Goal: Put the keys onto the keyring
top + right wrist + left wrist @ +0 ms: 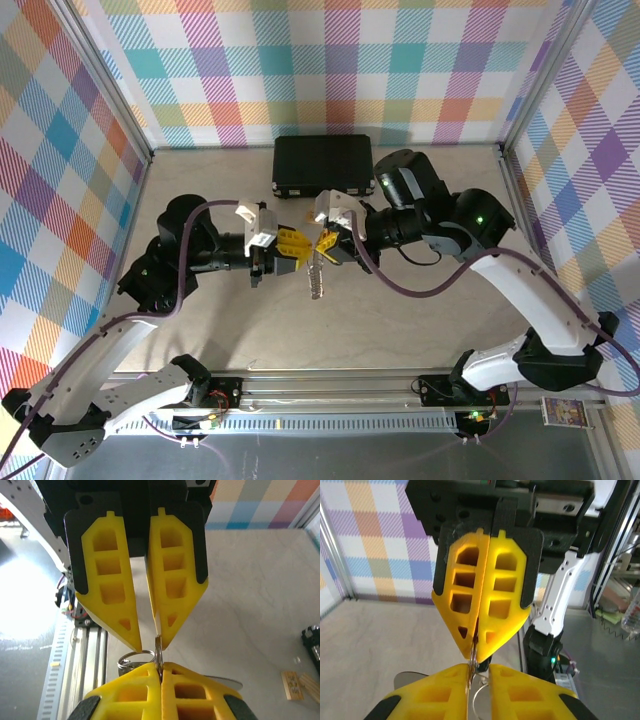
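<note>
Two grippers meet tip to tip seen from above: left gripper (298,250) at nine o'clock, right gripper (323,243) at three, the keyring (315,280) dangling at six. Left wrist view: right gripper clenches the keyring. Right wrist view: left gripper's fingers (120,622), at twelve, stand slightly parted.

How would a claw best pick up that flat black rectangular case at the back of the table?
Probably from straight above, gripping the black rectangular case across its shorter front-to-back width, near the middle. It lies flat with its long side running left to right. It may be too wide for that, though.
</note>
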Robot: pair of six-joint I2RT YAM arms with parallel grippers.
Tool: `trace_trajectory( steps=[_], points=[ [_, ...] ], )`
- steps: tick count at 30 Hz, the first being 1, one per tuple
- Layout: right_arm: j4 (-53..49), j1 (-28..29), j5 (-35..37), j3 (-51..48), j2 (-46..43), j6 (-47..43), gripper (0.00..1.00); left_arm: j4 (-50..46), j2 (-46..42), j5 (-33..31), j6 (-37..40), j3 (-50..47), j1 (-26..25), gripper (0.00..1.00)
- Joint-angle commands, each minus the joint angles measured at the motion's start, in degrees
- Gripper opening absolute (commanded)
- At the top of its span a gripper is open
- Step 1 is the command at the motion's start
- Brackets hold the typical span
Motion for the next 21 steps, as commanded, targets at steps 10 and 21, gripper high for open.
trace_trajectory(
  steps=[10, 21],
  points=[
    [-2.6, 0.1, -2.7, 1.9, 1.8, -2.9, 0.0, -0.2, 1.1, -1.7, 1.6, -1.3, -2.9, 0.02],
    [10.0, 0.1, -2.7, -7.4, -5.7, 3.5, 0.1, 15.8, -3.4, -0.1, -8.3, -4.8, -3.0, 0.0]
  ],
)
